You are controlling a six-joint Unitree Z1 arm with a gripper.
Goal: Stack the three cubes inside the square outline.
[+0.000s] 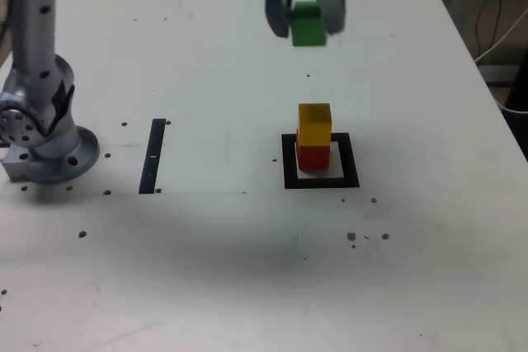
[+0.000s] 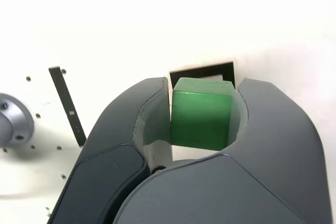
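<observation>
My gripper (image 1: pixel 307 24) hangs high over the table's far side, shut on the green cube (image 1: pixel 308 25), which the wrist view shows clamped between the two dark jaws as a green cube (image 2: pixel 201 113). Nearer the camera in the exterior view, the yellow cube (image 1: pixel 314 124) sits on the red cube (image 1: pixel 312 157) inside the square outline (image 1: pixel 321 180) of black tape. The yellow cube is turned slightly against the red one. In the wrist view only part of the square outline (image 2: pixel 202 71) shows above the green cube; the stack is hidden there.
The arm's grey base (image 1: pixel 45 142) stands at the exterior view's left. A straight black tape strip (image 1: pixel 153 156) lies between the base and the outline, also seen as a strip (image 2: pixel 67 104) in the wrist view. Small dark holes dot the white table (image 1: pixel 247 269).
</observation>
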